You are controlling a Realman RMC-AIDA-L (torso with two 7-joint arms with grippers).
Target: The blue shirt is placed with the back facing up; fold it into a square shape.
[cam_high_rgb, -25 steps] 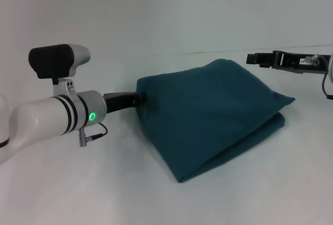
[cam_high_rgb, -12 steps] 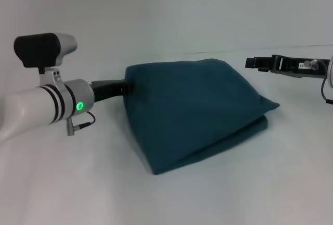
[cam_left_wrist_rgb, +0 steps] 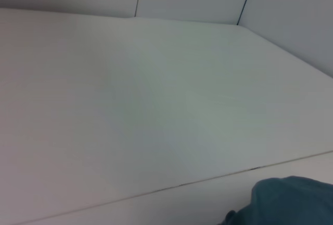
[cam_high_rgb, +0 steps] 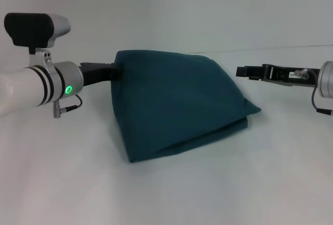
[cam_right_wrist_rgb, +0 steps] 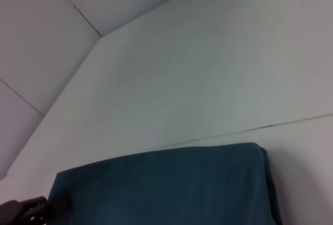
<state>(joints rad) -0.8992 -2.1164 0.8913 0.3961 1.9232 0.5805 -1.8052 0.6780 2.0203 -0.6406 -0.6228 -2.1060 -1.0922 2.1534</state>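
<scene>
Left gripper lifting one top corner of the folded blue shirt; right gripper clear of it.

Head view: the blue shirt lies folded in layers on the white table, its upper left corner raised and clenched in the left gripper, the fabric sloping down to a point at the right. The right gripper hovers to the shirt's right, apart from the cloth; whether its fingers are parted I cannot tell. Left wrist view: only a bunched bit of shirt shows at the edge, against the table and wall panels. Right wrist view: the shirt spreads broadly across the frame, with the left gripper at its far corner.
</scene>
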